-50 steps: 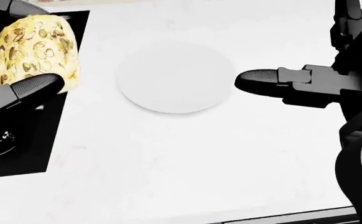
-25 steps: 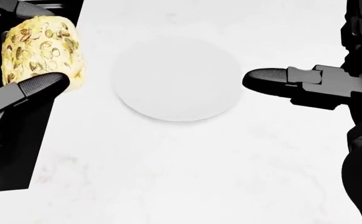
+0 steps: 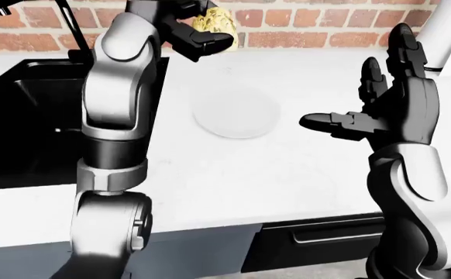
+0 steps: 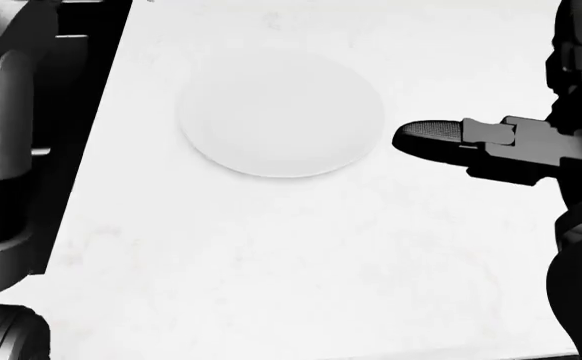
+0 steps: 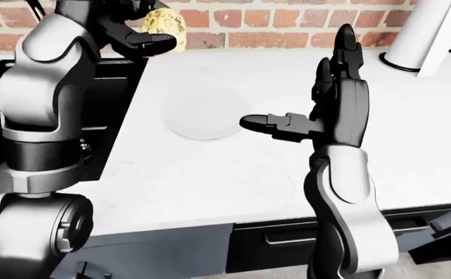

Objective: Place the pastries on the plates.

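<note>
Pastry held high at the far left, white plate waiting on the counter

The left hand [image 3: 198,36] has its dark fingers closed around the yellow nut-studded pastry [image 3: 215,22], raised near the red brick wall [image 3: 310,26], over the edge between the black sink [image 3: 31,110] and the white counter [image 3: 287,168]. The round white flat plate [image 4: 281,112] lies apart, to the right. The right hand [image 5: 330,113] is spread wide and holds nothing. A weak grip could drop the pastry into the sink; an early release would miss the plate.
</note>
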